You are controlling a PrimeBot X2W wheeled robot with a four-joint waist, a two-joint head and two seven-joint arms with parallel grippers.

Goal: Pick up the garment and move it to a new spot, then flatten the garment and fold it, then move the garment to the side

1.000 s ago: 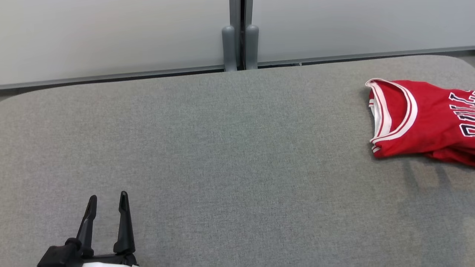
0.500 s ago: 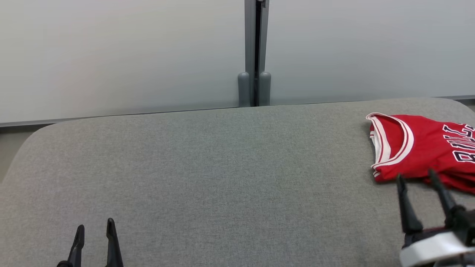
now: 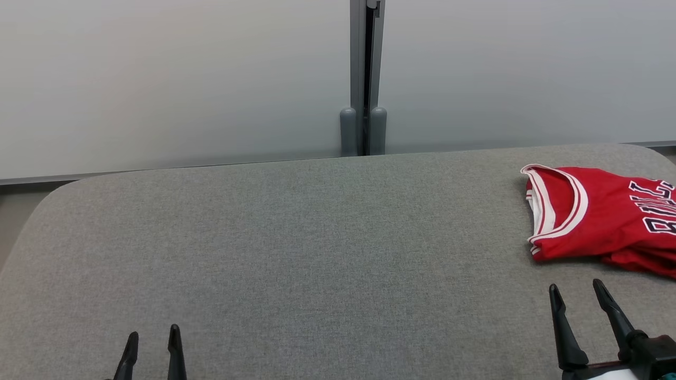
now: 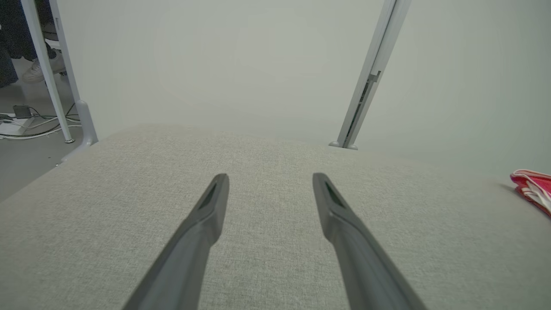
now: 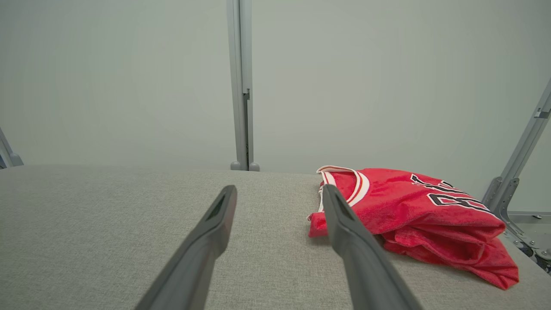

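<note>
Both claws stand with their jaws spread wide and hold nothing. The left claw (image 3: 152, 331) hovers over the near left part of the bench (image 3: 317, 237). The right claw (image 3: 575, 285) hovers over the near right part, its fingertips near the red basketball jersey (image 3: 591, 216) but not touching it.

The jersey lies at the right edge of the bench, toward the far right corner. Its white-trimmed collar points at the bench's middle and its black-and-white lettering faces up. In the right wrist view it sits in a few loose layers, the lower ones poking out unevenly on the near side.

This fits two stages. The jersey may be a rough heap waiting to be carried to a new spot, or a folded garment already set aside. The layers are too untidy to settle which. If a lift is due, the right claw is the nearer, and soft cloth would need a pinch through every layer at the collar edge. If the jersey is already put away, the cloth needs nothing more.
</note>
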